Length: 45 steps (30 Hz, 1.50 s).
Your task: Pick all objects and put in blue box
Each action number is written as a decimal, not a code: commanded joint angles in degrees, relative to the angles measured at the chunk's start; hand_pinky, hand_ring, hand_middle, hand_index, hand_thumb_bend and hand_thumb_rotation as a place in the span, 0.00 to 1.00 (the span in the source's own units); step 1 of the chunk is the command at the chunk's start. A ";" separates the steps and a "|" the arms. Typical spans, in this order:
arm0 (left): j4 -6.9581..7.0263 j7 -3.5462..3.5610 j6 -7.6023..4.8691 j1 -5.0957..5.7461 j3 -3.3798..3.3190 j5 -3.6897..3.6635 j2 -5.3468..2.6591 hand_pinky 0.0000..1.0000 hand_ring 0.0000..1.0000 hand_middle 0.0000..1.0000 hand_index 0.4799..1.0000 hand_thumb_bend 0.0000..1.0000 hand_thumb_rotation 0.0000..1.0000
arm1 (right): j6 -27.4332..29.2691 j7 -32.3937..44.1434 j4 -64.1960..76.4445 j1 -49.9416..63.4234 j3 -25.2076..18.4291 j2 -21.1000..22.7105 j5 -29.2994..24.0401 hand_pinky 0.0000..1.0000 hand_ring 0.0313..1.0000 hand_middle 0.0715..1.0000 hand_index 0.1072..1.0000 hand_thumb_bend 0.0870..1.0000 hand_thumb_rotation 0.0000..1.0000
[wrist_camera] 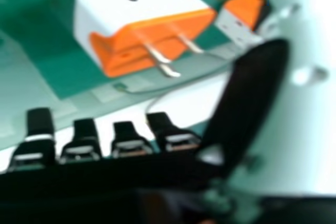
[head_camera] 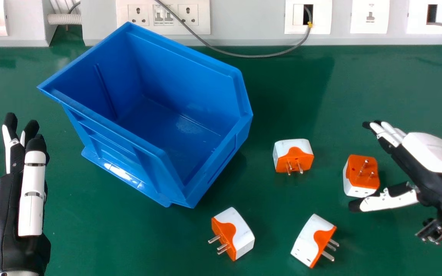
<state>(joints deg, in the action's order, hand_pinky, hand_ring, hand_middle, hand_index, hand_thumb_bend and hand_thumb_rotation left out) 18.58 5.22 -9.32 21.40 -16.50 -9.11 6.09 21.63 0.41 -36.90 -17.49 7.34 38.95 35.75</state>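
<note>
An open-topped blue plastic box (head_camera: 190, 126) sits between the left robot hand (head_camera: 35, 191) and the right robot hand (head_camera: 432, 153). Just beside the latter's thumb, a boxy white-and-orange plastic plug adapter (head_camera: 359, 180) should be light and stiff; pinch its flat opposite sides, clear of the metal pins (head_camera: 364, 165). Both hands are released, fingers straight, though thumb contact is unclear.

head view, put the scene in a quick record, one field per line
container: open-topped blue plastic bin, empty
objects: four white-and-orange plug adapters
surface: green tabletop, under all four adapters
left hand: open, left of bin
right hand: open, thumb by rightmost adapter, contact unclear
</note>
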 commanded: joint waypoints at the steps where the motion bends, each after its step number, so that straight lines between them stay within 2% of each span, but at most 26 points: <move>1: 1.77 0.20 -0.15 0.38 -0.57 -0.13 0.63 1.00 1.00 1.00 1.00 0.25 0.97 | 0.13 -1.07 -1.28 -2.87 1.15 1.63 0.84 0.82 0.92 0.95 0.92 0.78 0.41; 5: 2.20 0.32 0.31 0.49 -0.54 -0.52 0.57 1.00 1.00 1.00 1.00 0.25 0.96 | -0.97 -1.18 -3.32 -5.50 4.35 2.31 4.28 0.82 0.92 0.94 0.91 0.75 0.44; 10: 2.72 0.01 0.75 0.76 -0.46 0.15 0.34 1.00 1.00 1.00 1.00 0.22 0.96 | -2.10 -1.66 -4.41 -7.16 7.11 2.80 6.87 0.80 0.90 0.92 0.89 0.73 0.42; 19: 2.52 1.21 0.46 1.15 -1.03 -1.19 0.49 1.00 1.00 1.00 1.00 0.26 0.96 | -4.35 0.35 -5.35 -9.61 10.93 3.08 8.54 0.79 0.87 0.88 0.84 0.69 0.33; 21: 2.70 1.21 0.60 1.41 -1.07 -1.04 0.50 1.00 1.00 1.00 1.00 0.26 0.96 | -5.04 0.87 -5.83 -10.49 11.68 2.96 8.80 0.77 0.86 0.86 0.83 0.67 0.31; 23: 2.73 1.38 0.51 1.59 -1.07 -1.31 0.42 1.00 1.00 1.00 1.00 0.26 0.95 | -5.63 1.45 -6.29 -11.37 12.21 2.82 8.81 0.77 0.85 0.85 0.82 0.63 0.31; 27: 2.62 1.73 0.15 1.98 -1.09 -1.57 0.51 1.00 1.00 1.00 1.00 0.26 0.93 | -6.87 0.68 -8.44 -13.31 12.91 1.83 8.49 0.67 0.76 0.78 0.74 0.60 0.23; 29: 2.79 1.78 0.20 2.23 -1.17 -1.68 0.45 1.00 1.00 1.00 1.00 0.26 0.93 | -7.01 -0.65 -9.80 -14.33 13.56 1.41 8.98 0.57 0.66 0.70 0.66 0.58 0.19; 31: 3.16 1.85 0.44 2.45 -1.26 -1.83 0.33 1.00 1.00 1.00 1.00 0.24 0.93 | -6.89 -1.80 -11.61 -15.55 14.25 0.95 9.25 0.46 0.53 0.58 0.50 0.50 0.16; 33: 3.45 1.90 0.68 2.65 -1.35 -2.05 0.25 1.00 1.00 1.00 1.00 0.25 0.94 | -7.28 -2.75 -13.54 -16.89 15.22 0.50 9.72 0.40 0.46 0.50 0.45 0.46 0.14; 37: 4.09 1.76 0.94 3.07 -1.32 -2.19 0.09 1.00 1.00 1.00 1.00 0.24 0.93 | -9.35 -3.84 -16.95 -19.79 17.67 -0.52 11.54 0.36 0.45 0.50 0.43 0.44 0.15; 39: 4.33 1.79 0.98 3.20 -1.34 -2.55 -0.06 1.00 1.00 1.00 1.00 0.25 0.92 | -10.03 -3.02 -17.98 -20.92 18.71 -0.77 11.65 0.36 0.45 0.51 0.43 0.44 0.15; 40: 4.60 1.88 1.05 3.35 -1.34 -3.02 -0.20 1.00 1.00 1.00 1.00 0.25 0.91 | -10.30 -2.31 -17.89 -21.19 19.07 -0.70 11.50 0.36 0.45 0.51 0.43 0.44 0.15; 45: 5.23 2.18 0.84 3.85 -1.37 -3.69 -0.42 1.00 1.00 1.00 1.00 0.23 0.86 | -11.09 -2.59 -18.21 -21.59 19.90 -0.86 10.67 0.39 0.49 0.54 0.43 0.43 0.16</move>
<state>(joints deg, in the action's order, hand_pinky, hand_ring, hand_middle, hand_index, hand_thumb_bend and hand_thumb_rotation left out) 21.89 7.34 -8.04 25.07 -17.27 -11.95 5.52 12.18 -2.50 -54.07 -38.40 26.96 37.50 45.74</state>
